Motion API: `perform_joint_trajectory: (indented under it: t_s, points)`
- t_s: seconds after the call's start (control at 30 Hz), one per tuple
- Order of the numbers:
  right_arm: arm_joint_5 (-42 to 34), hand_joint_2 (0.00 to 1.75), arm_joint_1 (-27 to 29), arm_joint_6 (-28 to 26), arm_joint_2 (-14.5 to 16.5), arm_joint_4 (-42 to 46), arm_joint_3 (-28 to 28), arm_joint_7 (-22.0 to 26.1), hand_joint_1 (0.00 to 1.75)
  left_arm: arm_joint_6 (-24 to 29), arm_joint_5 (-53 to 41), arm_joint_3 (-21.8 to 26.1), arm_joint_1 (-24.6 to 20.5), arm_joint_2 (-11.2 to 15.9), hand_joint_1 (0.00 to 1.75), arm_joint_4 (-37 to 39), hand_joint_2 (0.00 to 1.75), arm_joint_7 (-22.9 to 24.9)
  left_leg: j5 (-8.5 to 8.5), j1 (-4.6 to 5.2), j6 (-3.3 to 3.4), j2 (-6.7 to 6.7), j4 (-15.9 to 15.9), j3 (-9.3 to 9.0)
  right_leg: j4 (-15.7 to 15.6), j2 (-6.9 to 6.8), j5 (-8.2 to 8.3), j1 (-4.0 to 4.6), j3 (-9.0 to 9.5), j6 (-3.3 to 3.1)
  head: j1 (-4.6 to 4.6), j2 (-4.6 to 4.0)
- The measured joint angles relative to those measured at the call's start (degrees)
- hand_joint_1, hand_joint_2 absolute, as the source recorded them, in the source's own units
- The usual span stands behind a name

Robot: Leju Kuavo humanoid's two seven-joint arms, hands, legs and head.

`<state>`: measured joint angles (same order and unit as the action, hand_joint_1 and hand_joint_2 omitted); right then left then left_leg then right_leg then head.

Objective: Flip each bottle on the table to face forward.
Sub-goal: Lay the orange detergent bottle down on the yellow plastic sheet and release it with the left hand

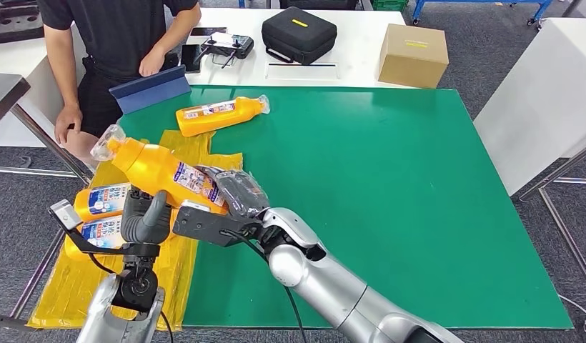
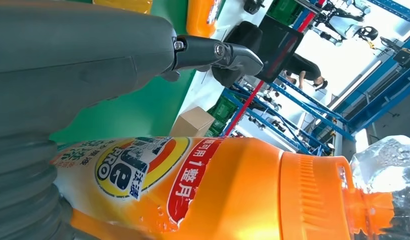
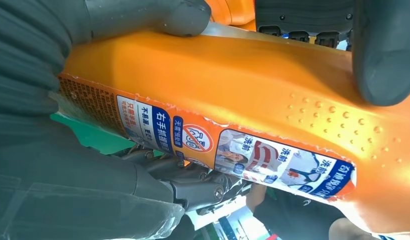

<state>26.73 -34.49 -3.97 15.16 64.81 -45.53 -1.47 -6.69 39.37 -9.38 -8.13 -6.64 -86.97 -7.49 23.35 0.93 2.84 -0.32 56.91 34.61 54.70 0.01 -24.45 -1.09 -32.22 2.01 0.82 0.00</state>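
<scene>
One orange detergent bottle is held clear of the green mat, tilted, its clear cap pointing up and away toward the person; it is grasped by the right hand only: the right hand is wrapped round the lower body, and the left hand is open beneath it, thumb up against the side. In the right wrist view the back label with small print is seen facing that camera, with fingers pressed on the bottle; in the left wrist view the front logo label is shown. The bottle is judged to be mid-flip, not yet set down.

A second bottle lies on its side on the mat near the far edge, label upward; whether that is its front cannot be told. Two more bottles lie on the yellow plastic sheet under the left hand, labels with blue print showing; these appear untouched.

So the task is judged to be early: one bottle in hand, possibly one done, at least two left.
</scene>
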Motion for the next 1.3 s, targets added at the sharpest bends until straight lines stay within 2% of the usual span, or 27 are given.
perform_joint_trajectory:
  t_s: [0.73, 0.87, 1.3]
  points:
    - [0.8, 1.75, 0.5, 0.1, 2.5, -7.9, -2.0, 2.0, 1.74, -2.2, 0.2, 0.6, 1.0, -0.9, 0.00, -1.4, 1.75, 2.0, 0.00, 0.00, 0.00, 0.00, 0.0, 0.02, 0.0, 0.00, 0.00, 0.00, -0.07, -0.01, -0.01, 0.00]
    - [1.0, 1.75, 0.1, 0.1, 2.7, -8.6, -2.0, 2.1, 1.74, -3.3, 0.2, 0.5, 0.8, -0.9, 1.74, -1.3, 1.75, 1.8, 0.00, 0.00, 0.00, 0.01, 0.0, 0.02, 0.0, 0.01, 0.00, 0.00, -0.11, 0.00, 0.00, 0.00]
    - [1.1, 1.75, -0.5, -0.4, 2.7, -10.1, -1.1, 3.2, 1.75, -4.5, 0.5, 0.0, -0.4, -0.9, 1.75, 0.1, 1.75, 1.1, 0.00, 0.00, 0.00, 0.05, 0.0, 0.02, 0.0, 0.02, 0.00, 0.00, -0.17, 0.00, -0.01, 0.00]
